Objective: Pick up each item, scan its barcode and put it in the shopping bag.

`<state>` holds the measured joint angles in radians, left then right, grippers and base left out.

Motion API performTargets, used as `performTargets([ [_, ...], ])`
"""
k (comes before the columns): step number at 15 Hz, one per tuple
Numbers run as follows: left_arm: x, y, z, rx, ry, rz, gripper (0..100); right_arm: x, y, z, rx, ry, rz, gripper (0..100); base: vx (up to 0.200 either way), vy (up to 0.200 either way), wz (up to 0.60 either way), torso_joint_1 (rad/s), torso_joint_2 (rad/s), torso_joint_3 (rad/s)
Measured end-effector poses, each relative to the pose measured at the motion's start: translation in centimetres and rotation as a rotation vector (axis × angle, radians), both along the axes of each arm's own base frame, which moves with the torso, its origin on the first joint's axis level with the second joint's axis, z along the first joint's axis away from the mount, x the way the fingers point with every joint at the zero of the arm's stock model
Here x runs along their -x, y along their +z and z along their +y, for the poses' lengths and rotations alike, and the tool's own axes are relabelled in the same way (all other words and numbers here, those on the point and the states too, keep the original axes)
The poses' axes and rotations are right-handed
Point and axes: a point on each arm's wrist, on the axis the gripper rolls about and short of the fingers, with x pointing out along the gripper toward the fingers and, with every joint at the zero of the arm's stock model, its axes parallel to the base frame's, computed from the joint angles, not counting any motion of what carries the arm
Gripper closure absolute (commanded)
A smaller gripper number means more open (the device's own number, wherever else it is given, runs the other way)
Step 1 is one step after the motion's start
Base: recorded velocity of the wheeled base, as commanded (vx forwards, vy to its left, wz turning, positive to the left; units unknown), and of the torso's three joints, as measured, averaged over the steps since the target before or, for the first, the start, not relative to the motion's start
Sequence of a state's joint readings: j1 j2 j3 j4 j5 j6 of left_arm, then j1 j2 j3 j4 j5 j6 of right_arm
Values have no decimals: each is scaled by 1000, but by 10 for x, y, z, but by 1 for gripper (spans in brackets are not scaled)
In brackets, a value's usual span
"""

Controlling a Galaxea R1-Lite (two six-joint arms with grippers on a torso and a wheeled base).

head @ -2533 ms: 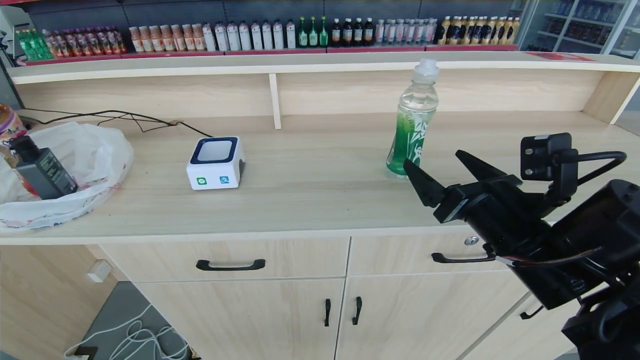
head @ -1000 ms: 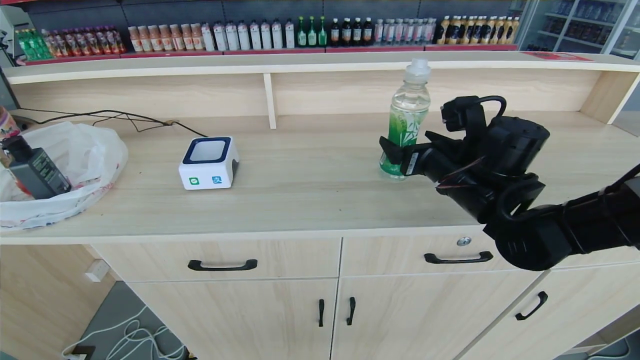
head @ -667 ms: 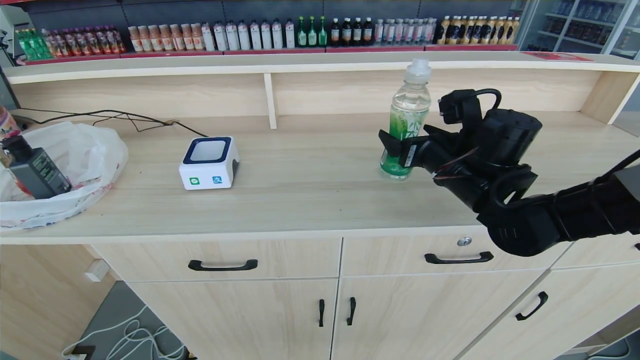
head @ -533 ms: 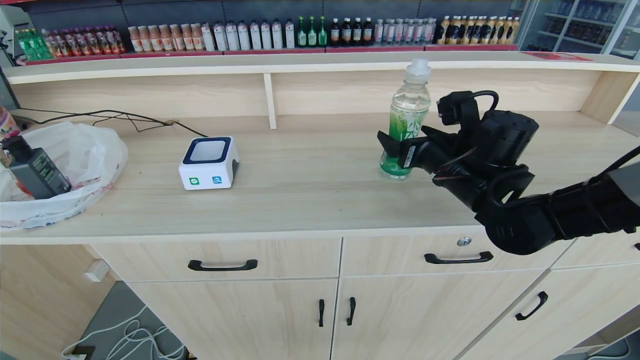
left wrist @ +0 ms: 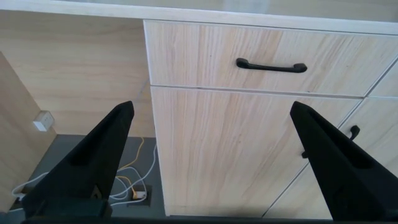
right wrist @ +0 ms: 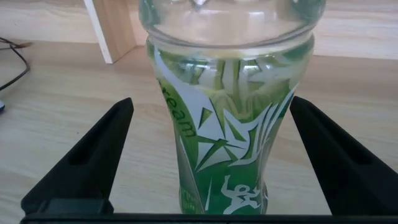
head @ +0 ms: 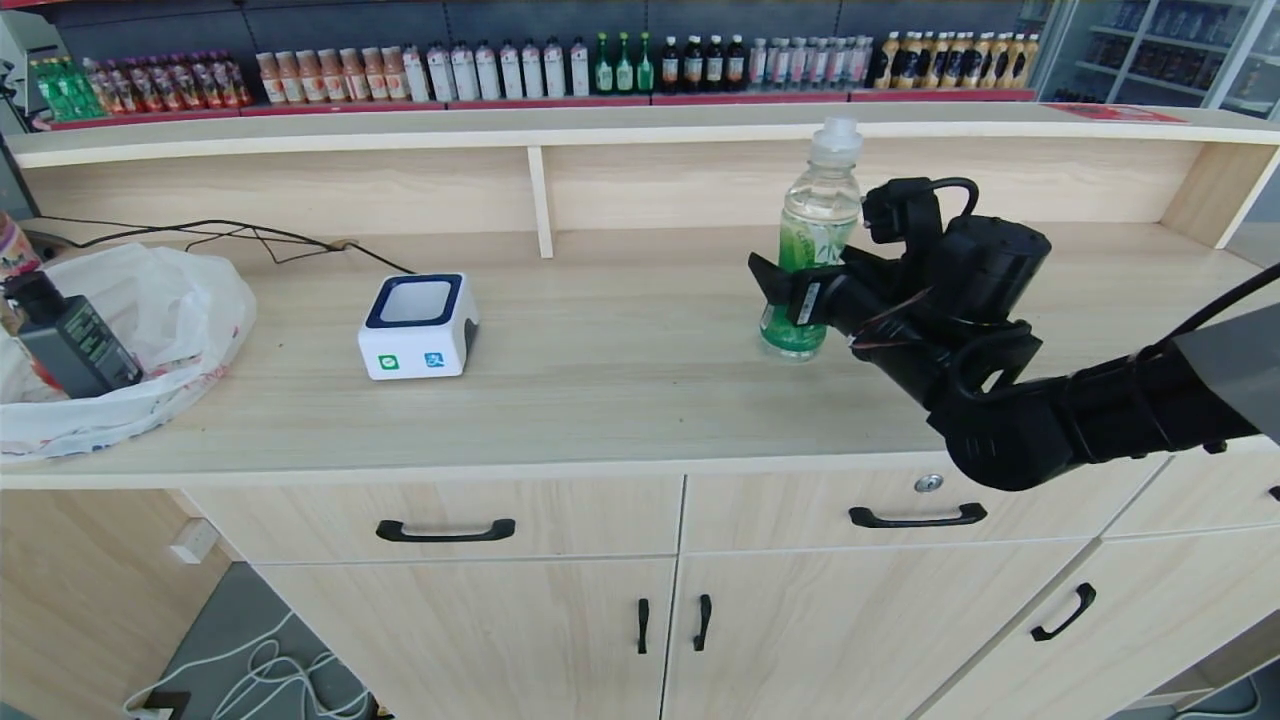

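A clear bottle with a green label stands upright at the right of the wooden counter. My right gripper is open at the height of its lower half, one finger on each side. In the right wrist view the bottle fills the gap between the fingers, with space left on both sides. The white scanner sits mid-counter. The white shopping bag lies at the far left with a dark bottle in it. My left gripper is open below the counter, facing a drawer front.
A raised back ledge with a divider runs behind the counter. A black cable leads from the scanner to the back left. Shelves of bottles line the wall behind. Bare counter lies between scanner and bottle.
My right arm has come forward from the counter's front edge to the bottle, and its open fingers now straddle it. The bottle, scanner and bag have not moved.
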<state>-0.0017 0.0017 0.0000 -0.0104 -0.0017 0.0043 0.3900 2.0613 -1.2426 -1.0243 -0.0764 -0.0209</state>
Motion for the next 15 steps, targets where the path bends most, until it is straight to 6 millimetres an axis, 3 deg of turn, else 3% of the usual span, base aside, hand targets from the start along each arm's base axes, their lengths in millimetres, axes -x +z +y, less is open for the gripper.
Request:
performTargets([
  [5, 0, 0, 0, 0, 1, 0, 0, -13, 4, 0, -1, -13, -2, 0, 0, 0, 0, 0, 0, 0],
  [15, 0, 0, 0, 7, 2, -1, 0, -16, 6, 0, -6, -16, -13, 0, 0, 0, 0, 0, 0, 0],
])
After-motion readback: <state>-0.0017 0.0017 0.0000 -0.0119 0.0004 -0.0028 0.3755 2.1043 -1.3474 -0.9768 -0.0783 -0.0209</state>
